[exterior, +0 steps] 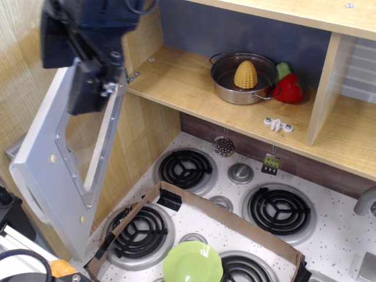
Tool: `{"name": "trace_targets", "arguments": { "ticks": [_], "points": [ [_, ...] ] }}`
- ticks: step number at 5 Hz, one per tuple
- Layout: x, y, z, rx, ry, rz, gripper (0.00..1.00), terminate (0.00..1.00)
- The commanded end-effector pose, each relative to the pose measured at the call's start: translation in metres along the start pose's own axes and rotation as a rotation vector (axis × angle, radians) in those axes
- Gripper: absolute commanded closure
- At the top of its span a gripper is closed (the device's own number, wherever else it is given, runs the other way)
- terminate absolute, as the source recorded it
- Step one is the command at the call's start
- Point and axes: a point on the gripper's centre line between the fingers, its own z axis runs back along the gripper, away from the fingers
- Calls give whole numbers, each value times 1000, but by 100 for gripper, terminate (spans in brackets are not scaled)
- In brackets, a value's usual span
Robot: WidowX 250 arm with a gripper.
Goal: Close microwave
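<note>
At the near edge, a green plate (pixel 192 262) is being cut off by the bottom of the frame, lying beside a strip of brown cardboard (pixel 235 222) that is running across the speckled white worktop (pixel 329 235) among the black coil burners (pixel 279 210). To the left, the microwave (pixel 176 82) door (pixel 64 170) is being held swung wide open, its silver-grey frame and clear window leaning out over the stove's left side; its handle is being mostly hidden behind the door's lower edge. Higher up, the dark gripper (pixel 88 88) is being seen against the upper part of the door, overlapping its top edge; whether it is actually touching the door cannot be told. The jaws are being lost in a dark, blurred mass, so it cannot be told whether they are spread or pressed together, and nothing is being seen held between them. The arm above is being cut off by the top of the frame. Farther back, inside the wooden compartment, a metal pot (pixel 242 82) is being seen holding a yellow corn cob (pixel 245 74), with a red pepper (pixel 289 87) just beside it and a small white piece (pixel 278 124) lying nearer the shelf's front edge. A small strainer (pixel 223 145) is hanging under the shelf. At far right, a grey faucet (pixel 364 202) is being cropped by the frame.
</note>
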Motion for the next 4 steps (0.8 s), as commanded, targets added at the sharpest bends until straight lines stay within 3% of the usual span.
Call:
{"name": "trace_targets", "arguments": {
  "ticks": [1, 4],
  "points": [
    [-6, 26, 1, 33, 2, -52, 0, 0],
    [-20, 53, -21, 89, -6, -101, 0, 0]
  ]
}}
